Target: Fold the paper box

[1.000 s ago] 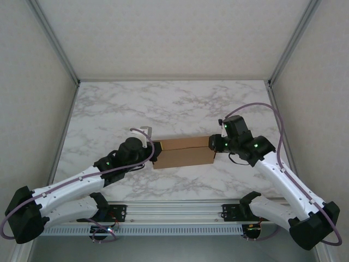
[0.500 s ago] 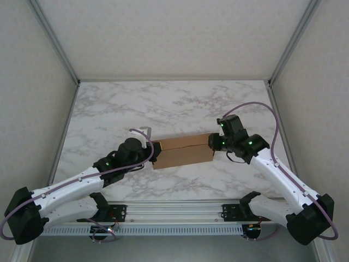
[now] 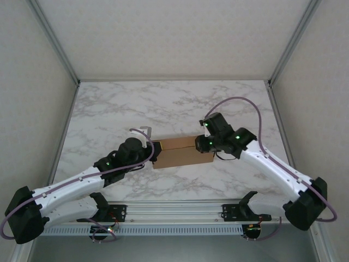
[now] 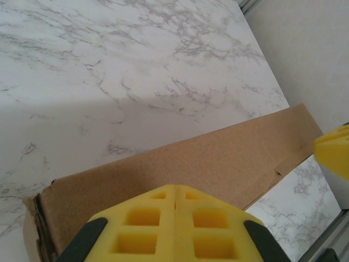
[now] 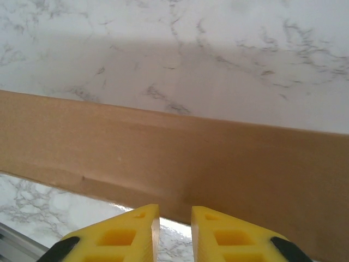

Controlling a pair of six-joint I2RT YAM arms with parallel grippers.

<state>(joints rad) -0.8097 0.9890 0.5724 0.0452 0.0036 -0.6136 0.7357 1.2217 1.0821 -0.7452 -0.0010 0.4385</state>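
The right arm has swung leftward since the earlier frame, carrying the right gripper (image 3: 198, 144) from the right end of the paper box (image 3: 177, 152) to a position further in over its top; this suggests a closing panel is being pressed or smoothed down, with folding judged to be well advanced. The right gripper's pads (image 5: 136, 229) stand a narrow gap apart with nothing between them. The left gripper (image 3: 154, 152) sits at the box's left end, pads pressed together and holding nothing. The box lies mid-table between both grippers, its long axis running left to right, the right end angled slightly farther away. Bare marble table (image 3: 163, 103) lies beyond.
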